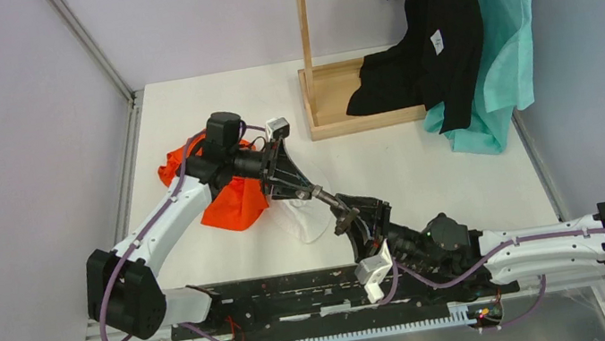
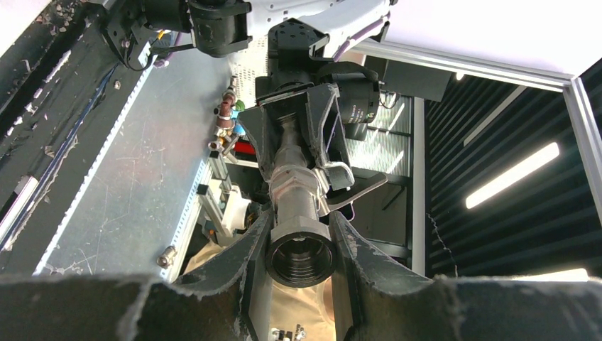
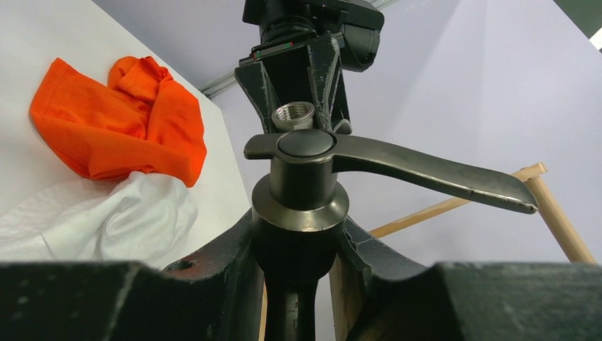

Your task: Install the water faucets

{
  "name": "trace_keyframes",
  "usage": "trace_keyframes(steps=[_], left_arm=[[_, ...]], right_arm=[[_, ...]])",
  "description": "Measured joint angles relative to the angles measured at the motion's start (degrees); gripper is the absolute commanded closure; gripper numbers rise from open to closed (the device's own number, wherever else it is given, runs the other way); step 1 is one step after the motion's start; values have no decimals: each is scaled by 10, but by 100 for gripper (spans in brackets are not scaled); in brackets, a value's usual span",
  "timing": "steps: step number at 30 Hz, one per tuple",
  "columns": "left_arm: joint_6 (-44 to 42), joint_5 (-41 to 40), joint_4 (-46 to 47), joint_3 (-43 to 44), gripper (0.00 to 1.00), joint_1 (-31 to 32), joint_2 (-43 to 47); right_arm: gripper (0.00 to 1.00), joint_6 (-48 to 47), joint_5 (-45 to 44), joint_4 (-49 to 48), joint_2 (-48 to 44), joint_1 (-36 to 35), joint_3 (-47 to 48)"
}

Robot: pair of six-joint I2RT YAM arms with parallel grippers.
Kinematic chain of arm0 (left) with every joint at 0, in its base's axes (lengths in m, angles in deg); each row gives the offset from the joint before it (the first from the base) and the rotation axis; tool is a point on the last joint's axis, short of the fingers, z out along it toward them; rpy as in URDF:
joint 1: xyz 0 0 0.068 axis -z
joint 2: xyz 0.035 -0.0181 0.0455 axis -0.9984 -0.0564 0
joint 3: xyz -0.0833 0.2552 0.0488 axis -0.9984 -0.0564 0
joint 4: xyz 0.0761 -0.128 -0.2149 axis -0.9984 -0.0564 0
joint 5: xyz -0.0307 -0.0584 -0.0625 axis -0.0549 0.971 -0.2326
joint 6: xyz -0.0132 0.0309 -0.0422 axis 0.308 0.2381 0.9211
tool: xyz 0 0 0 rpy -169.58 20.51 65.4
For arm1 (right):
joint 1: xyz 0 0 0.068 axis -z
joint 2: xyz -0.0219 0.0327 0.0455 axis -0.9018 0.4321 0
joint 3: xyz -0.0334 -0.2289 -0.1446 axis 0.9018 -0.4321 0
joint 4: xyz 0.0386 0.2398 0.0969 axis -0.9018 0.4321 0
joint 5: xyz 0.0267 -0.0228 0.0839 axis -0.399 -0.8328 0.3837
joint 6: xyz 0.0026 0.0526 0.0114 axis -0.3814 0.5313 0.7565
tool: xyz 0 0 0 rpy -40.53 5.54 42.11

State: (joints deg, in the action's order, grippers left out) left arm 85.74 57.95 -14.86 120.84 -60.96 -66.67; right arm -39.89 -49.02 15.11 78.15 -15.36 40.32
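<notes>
Both my arms meet in mid-air above the white tabletop [image 1: 436,178]. Each hand holds one half of the water faucets [image 1: 333,204] so the two pieces can be brought end to end.

My left hand [image 2: 302,245] is pinching a threaded fitting [image 2: 301,213], a dull metal sleeve gripped across its barrel with one finger on either side. Its open, threaded mouth points back toward my own wrist. Its far end points straight ahead at my right hand [image 2: 294,138].

My right hand [image 3: 298,245] is clamped low on the dark faucet valve [image 3: 298,188], just under the collar. That leaves the lever handle [image 3: 426,170] free above my fingers, sticking out to the right. Just beyond the valve's cap I see a silvery threaded end of the fitting, gripped by my left hand.

The two parts sit in line and very close, but I cannot tell whether their threads have caught. I judge that both grips are on the round bodies so one hand can brace while the other turns.

Below and to the left of my right hand, an orange cloth [image 3: 121,121] and a white cloth [image 3: 106,213] lie on the tabletop, well apart from the parts.
</notes>
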Motion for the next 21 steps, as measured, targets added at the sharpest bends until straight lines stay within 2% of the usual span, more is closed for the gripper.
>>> trace_keyframes(steps=[21], left_arm=[[-5,3,0,0,97,11,0]], right_arm=[[99,24,-1,-45,11,0,-11]])
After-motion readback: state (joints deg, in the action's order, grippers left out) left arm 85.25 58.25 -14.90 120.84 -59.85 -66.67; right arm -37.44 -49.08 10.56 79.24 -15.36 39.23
